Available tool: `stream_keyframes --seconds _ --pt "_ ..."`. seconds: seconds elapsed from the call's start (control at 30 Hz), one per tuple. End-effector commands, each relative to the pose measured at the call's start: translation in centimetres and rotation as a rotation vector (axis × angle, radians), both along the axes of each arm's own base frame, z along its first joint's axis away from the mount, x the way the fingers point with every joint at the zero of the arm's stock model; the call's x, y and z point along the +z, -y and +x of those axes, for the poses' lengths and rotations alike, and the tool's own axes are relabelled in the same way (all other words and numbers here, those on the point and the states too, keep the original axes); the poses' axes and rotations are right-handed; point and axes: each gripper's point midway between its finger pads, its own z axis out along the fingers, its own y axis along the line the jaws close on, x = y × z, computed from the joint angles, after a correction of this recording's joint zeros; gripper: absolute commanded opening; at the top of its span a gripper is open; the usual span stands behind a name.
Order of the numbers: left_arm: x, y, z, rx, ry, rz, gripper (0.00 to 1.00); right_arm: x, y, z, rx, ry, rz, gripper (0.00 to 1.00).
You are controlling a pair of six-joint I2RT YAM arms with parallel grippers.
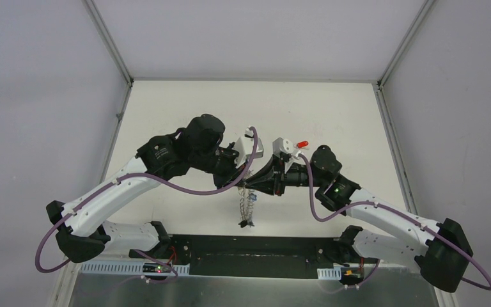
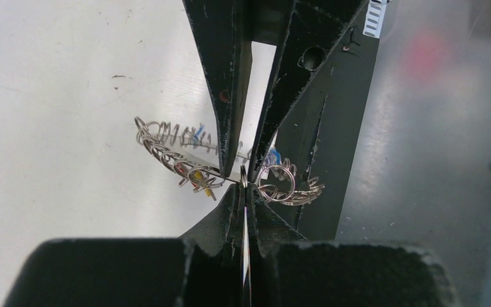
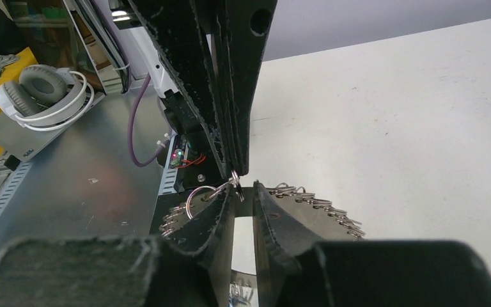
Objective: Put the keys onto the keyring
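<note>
So the keyring (image 2: 166, 150) is seen dead centre of the overhead view, its rim pinched tight by the left claw (image 2: 244, 184). The right claw (image 3: 244, 192) is narrowed to a slim gap, tips set around a small wire loop (image 3: 235, 179). A small red light (image 1: 303, 143) is seen on the right claw's mount, just up and right.

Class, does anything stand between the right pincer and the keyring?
Nothing visible. The right pincer, jaws apart, sits at the rim of the keyring, tip to tip with the shut left pincer holding it.
</note>
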Motion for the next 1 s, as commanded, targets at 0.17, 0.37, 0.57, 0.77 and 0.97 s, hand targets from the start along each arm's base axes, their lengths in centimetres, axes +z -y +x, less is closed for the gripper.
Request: stream_keyframes --seconds 0.17,0.37,0.57,0.77,0.97 --pt "1.6 0.8 -0.3 -0.035 0.029 -0.076 0.00 2.2 -0.5 -0.5 0.040 0.040 0.065 0.00" --pt "2.0 0.0 0.3 0.013 0.078 -0.091 0.15 2.3 -0.1 -0.6 0.023 0.043 0.074 0.00" --pt "2.3 -1.2 0.7 0.083 0.169 -0.199 0.41 2.8 0.2 -0.9 0.027 0.051 0.088 0.00" --pt "3.6 -2.4 -0.5 0.098 0.273 -0.426 0.52 3.1 0.6 -1.4 0.033 0.054 0.107 0.00" --pt "4.6 -2.6 -1.6 0.084 0.315 -0.640 0.48 2.9 0.9 -1.8 0.042 0.049 0.117 0.00"
